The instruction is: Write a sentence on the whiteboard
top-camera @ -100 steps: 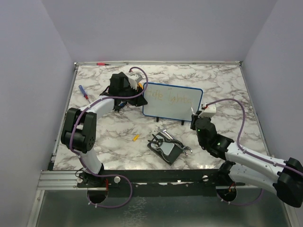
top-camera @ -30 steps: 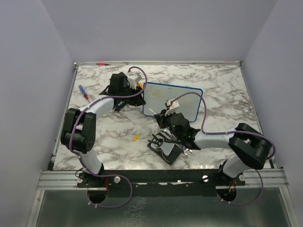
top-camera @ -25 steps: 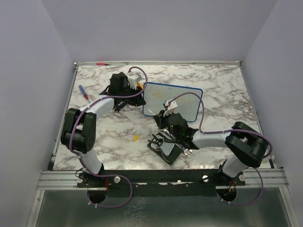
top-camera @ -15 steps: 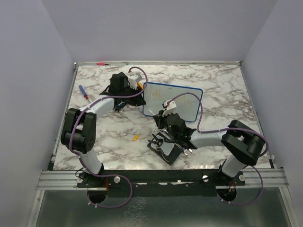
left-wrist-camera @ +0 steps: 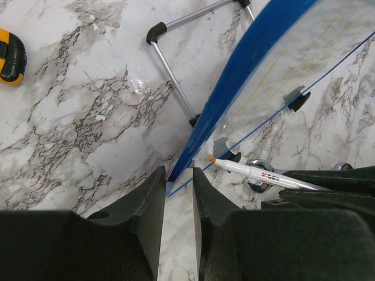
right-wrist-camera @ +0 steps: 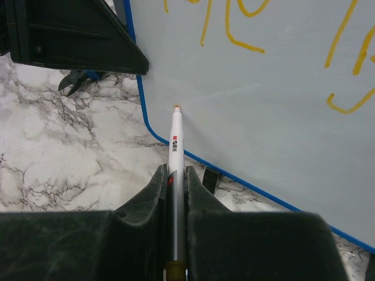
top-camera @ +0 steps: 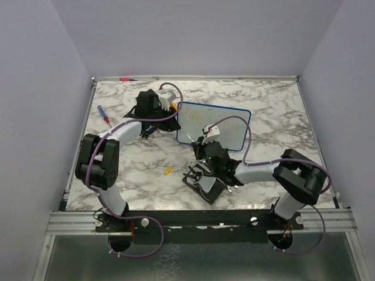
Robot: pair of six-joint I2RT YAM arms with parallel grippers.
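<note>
Marker [right-wrist-camera: 176, 146] tip at whiteboard [right-wrist-camera: 281, 117] corner, clamped in right jaws, left jaws pinching its rim

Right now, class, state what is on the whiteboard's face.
The orange-yellow sentence and the marker tip resting near a lower corner of the whiteboard. Jaws of the left gripper cover part of one edge, hiding whatever lies there.

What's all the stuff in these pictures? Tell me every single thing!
whiteboard: one, white with blue rim, standing mid-table
letters: a few, orange-yellow, on the whiteboard
pen: one, white, tip at the whiteboard
pad: one, black, near side
screwdriver: one, blue and red, far left
yellow bit: one, left of the pad
red thing: one, far edge
table: one, marbled
left gripper: black, clamped on the whiteboard's rim
right gripper: black, holding the pen
</note>
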